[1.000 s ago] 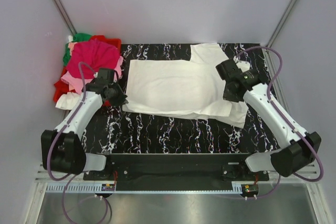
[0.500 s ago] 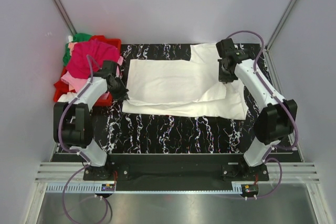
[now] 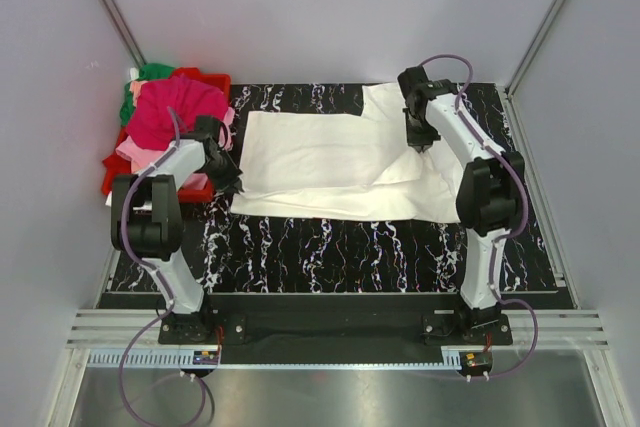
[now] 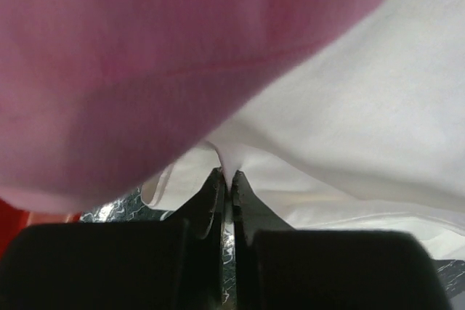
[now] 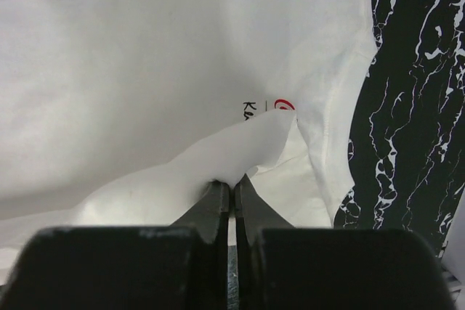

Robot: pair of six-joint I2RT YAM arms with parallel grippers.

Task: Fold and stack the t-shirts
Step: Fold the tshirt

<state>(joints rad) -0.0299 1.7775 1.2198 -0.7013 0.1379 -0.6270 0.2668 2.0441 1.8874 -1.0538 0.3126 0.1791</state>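
A large white t-shirt (image 3: 320,162) lies spread over the black marbled table (image 3: 330,247). My left gripper (image 3: 232,179) is shut on its left edge, and the wrist view shows the white cloth (image 4: 349,136) pinched between the fingertips (image 4: 215,185) under a hanging pink shirt (image 4: 145,56). My right gripper (image 3: 418,144) is shut on a fold near the shirt's right side; its wrist view shows that fold (image 5: 240,147) rising from the fingertips (image 5: 245,185), with a small red logo (image 5: 283,104) just behind. Magenta, pink and green t-shirts (image 3: 175,112) are piled at the left.
A red bin (image 3: 210,82) holds the shirt pile at the table's far left corner. Metal frame posts (image 3: 110,7) rise at both back corners. The table's front strip (image 3: 330,302) carries the arm bases.
The right gripper has moved toward the back and left, drawing the shirt's right portion over itself. The left gripper has moved lower with the left edge still held.
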